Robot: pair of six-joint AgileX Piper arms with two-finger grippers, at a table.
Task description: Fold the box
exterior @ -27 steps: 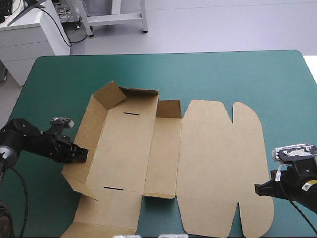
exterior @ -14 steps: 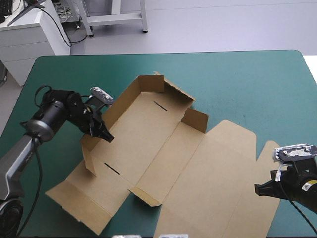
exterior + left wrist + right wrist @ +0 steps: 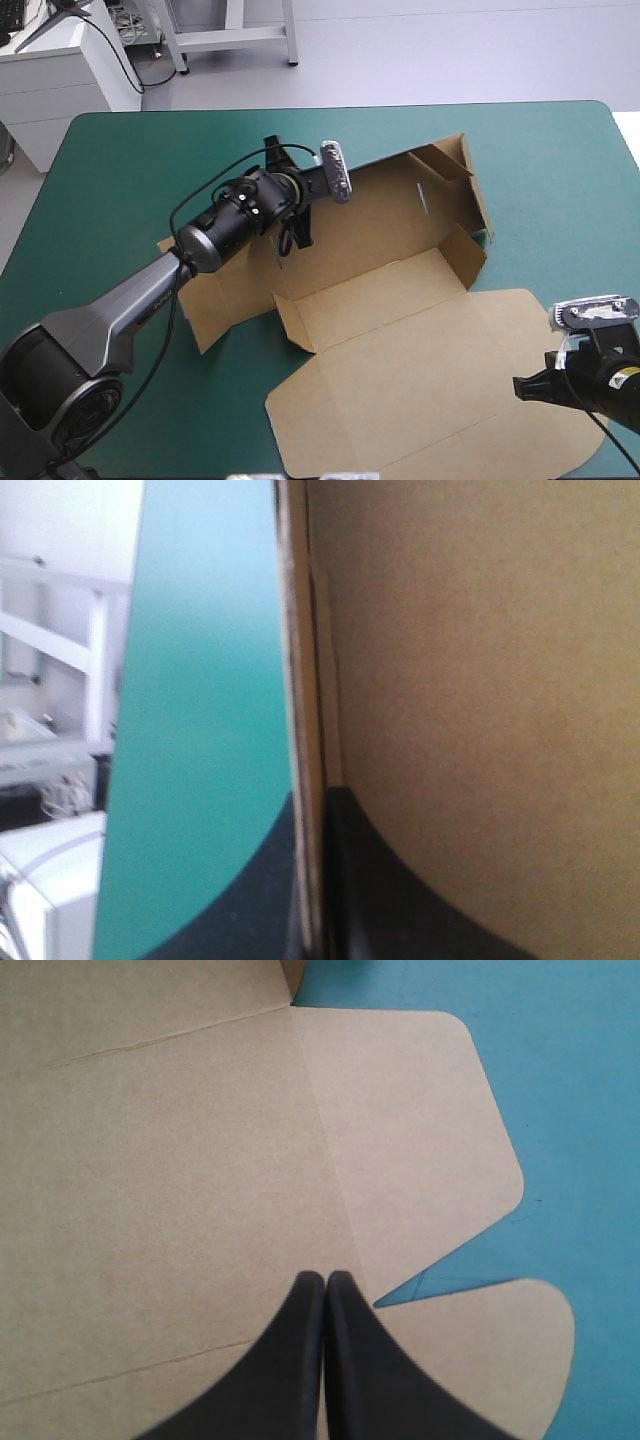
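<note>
The brown box lies as a cut sheet turned at an angle on the teal-green cover. Its tray part is toward the far side with short walls raised, and its lid lies flat toward the near right. My left gripper is at the tray's long far wall. In the left wrist view that wall's edge runs between the black fingers of the left gripper, which is shut on it. My right gripper is shut at the lid's right rim; the right gripper sits over the lid's rounded flaps with nothing between its fingers.
One side flap of the box lies flat under my left arm. Bare teal-green cover stretches along the far edge and the left side. The table's right edge is close to my right arm.
My left gripper has swung from the table's left toward the far middle, dragging the box round clockwise with it. The lid now lies nearer my right gripper, which has not moved.
</note>
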